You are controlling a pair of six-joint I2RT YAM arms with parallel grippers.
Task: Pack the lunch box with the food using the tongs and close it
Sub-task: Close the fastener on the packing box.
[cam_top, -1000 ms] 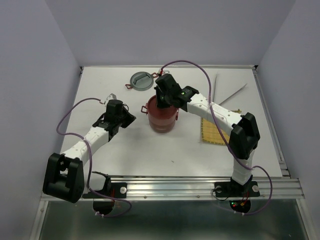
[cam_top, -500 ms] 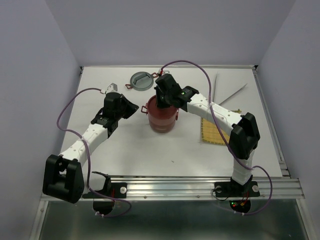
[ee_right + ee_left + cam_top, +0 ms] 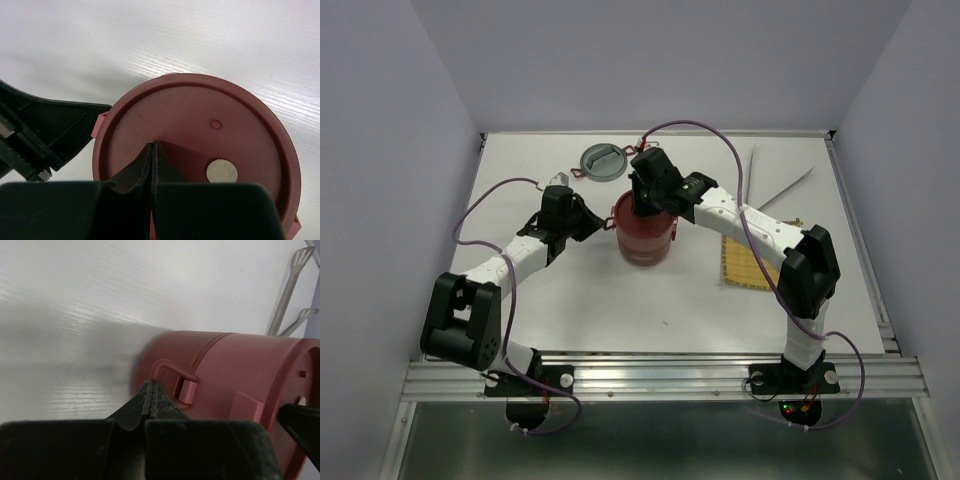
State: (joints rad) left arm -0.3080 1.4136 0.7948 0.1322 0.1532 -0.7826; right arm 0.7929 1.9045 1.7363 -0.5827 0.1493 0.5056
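The dark-red lunch box [image 3: 645, 242] stands stacked mid-table with its flat red lid [image 3: 200, 125] on; the lid shows a pale dot [image 3: 221, 170]. My right gripper [image 3: 152, 147] is shut and empty, its tips pressing down on the lid left of the dot. My left gripper [image 3: 151, 385] is shut and empty, its tips at the small side clasp [image 3: 175, 372] on the box's left wall [image 3: 240, 375]. The silver tongs [image 3: 756, 182] lie at the back right, also seen in the left wrist view as tongs [image 3: 290, 290]. No food shows in any view.
A grey round lid [image 3: 602, 160] lies behind the lunch box. A yellow woven mat [image 3: 745, 262] lies to the right, partly under the right arm. Grey walls close in the table on the left, the right and the back.
My left arm has swung forward and right, bringing its shut gripper up against the lunch box's left side. The right gripper has stayed on the lid.
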